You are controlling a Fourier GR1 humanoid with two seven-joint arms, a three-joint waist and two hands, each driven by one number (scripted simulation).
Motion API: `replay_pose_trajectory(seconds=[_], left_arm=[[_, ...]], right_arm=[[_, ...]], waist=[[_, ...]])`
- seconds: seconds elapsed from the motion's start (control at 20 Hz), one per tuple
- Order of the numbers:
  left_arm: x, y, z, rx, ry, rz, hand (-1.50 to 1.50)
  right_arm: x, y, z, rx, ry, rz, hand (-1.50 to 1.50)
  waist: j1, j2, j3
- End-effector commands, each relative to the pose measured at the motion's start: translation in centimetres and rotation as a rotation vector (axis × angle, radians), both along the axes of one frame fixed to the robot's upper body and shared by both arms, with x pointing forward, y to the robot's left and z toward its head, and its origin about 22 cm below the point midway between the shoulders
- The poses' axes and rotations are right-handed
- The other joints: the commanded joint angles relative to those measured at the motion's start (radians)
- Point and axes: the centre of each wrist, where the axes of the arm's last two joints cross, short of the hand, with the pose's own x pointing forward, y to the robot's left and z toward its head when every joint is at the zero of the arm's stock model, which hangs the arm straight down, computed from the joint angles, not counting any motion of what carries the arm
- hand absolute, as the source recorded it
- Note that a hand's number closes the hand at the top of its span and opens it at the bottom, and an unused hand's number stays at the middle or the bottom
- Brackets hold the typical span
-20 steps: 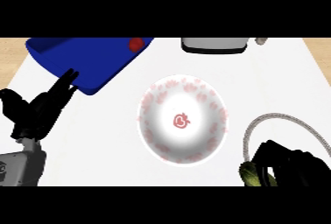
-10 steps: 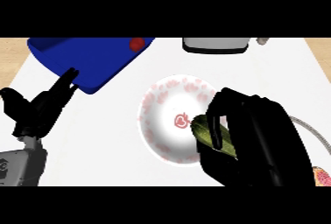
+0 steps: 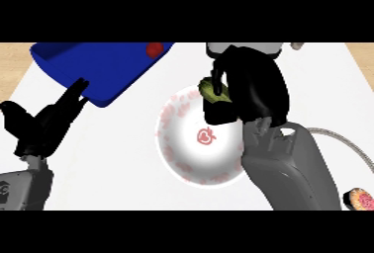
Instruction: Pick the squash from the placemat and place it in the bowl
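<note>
While your right hand hangs over the far rim of the bowl, its fingers are curled round the squash, and you see only a yellow-green patch of it showing at the hand's left side. That puts the squash above the bowl's upper edge, held off the table, and not lying inside the bowl. You can see the grey right forearm coming up from the lower right and covering the bowl's right side. The bowl itself is white with pink-red speckles round its wall and a small red mark at its middle, and it sits near the centre of the white table.

Your left hand shows at the left edge, fingers straight and pointing up toward the blue container, holding nothing; the fingertips lie just at that container's near corner. A small red item sits at the blue container's far right side, too partly seen to name. Behind your right hand a grey-and-white object stands at the far edge. At the right, a thin grey curved edge runs behind the forearm, and a round pink-and-orange item peeks in at the lower right corner
</note>
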Motion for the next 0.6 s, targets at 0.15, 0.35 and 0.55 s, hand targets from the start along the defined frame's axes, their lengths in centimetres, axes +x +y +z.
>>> replay_pose_trajectory(seconds=[0.15, 0.35, 0.55], left_arm=[[1.1, -0.4, 0.8, -0.003, -0.024, -0.014, 0.0], [1.6, -1.6, -0.1, -0.015, -0.004, -0.043, 0.0], [1.7, -2.1, 0.5, -0.009, -0.016, -0.054, 0.0]], right_arm=[[6.1, 1.4, -6.2, 0.067, 0.085, 0.005, 1.5], [8.5, 1.9, -9.1, 0.089, 0.135, 0.026, 1.5], [9.2, 0.3, -10.5, 0.394, 0.222, -0.113, -1.5]], waist=[[0.009, 0.006, 0.0], [0.018, 0.011, -0.001], [0.044, 0.017, 0.0]])
